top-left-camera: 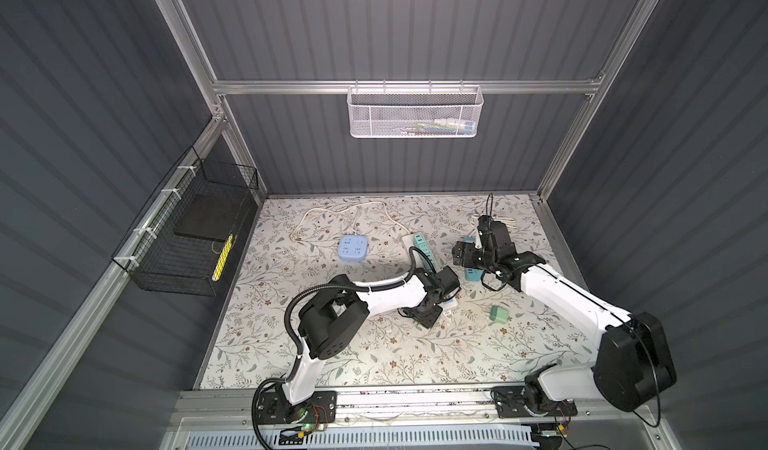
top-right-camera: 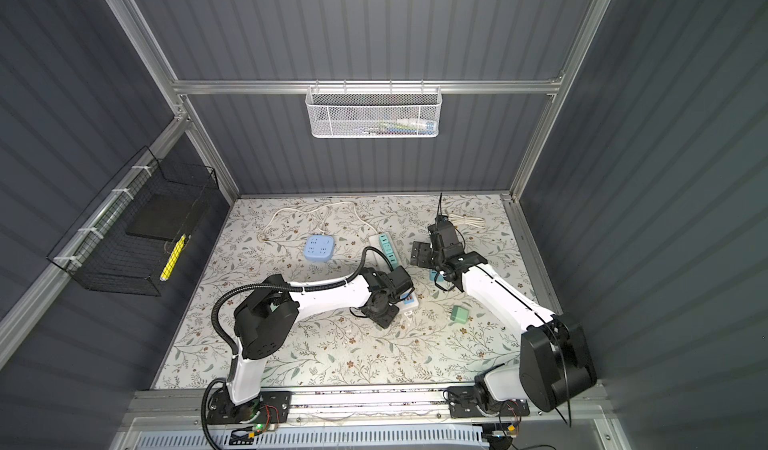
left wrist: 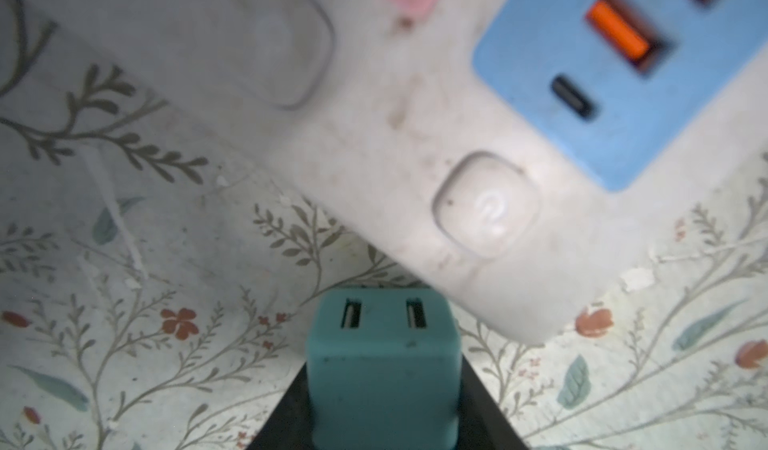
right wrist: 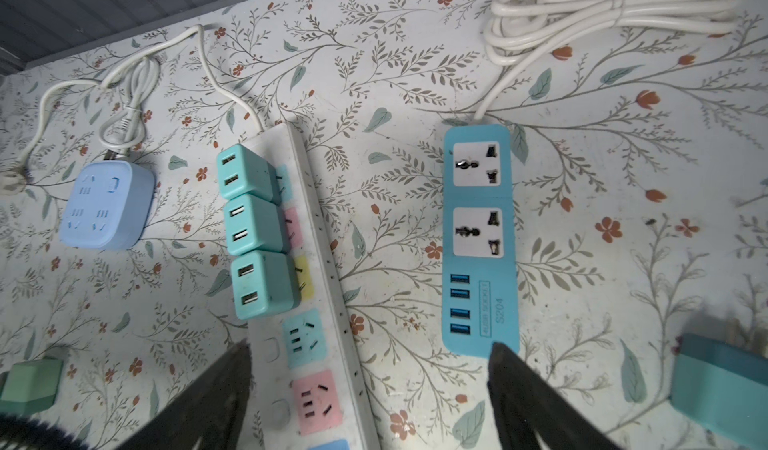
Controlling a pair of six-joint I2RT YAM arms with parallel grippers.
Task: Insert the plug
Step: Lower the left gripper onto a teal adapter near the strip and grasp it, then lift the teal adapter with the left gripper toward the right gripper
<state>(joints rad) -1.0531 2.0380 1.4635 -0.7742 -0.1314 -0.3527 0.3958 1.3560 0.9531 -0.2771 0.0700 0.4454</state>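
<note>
My left gripper is shut on a teal plug, a small cube with two USB slots, its black fingers flanking it. It sits low over the mat beside the near end of the white power strip. In both top views this gripper is at that end of the strip. The strip carries three teal plugs; its teal and pink sockets are free. My right gripper hangs open above the strips, holding nothing.
A blue strip with a coiled white cord lies right of the white one. A light blue cube socket sits left. A green plug and another teal plug lie loose on the floral mat.
</note>
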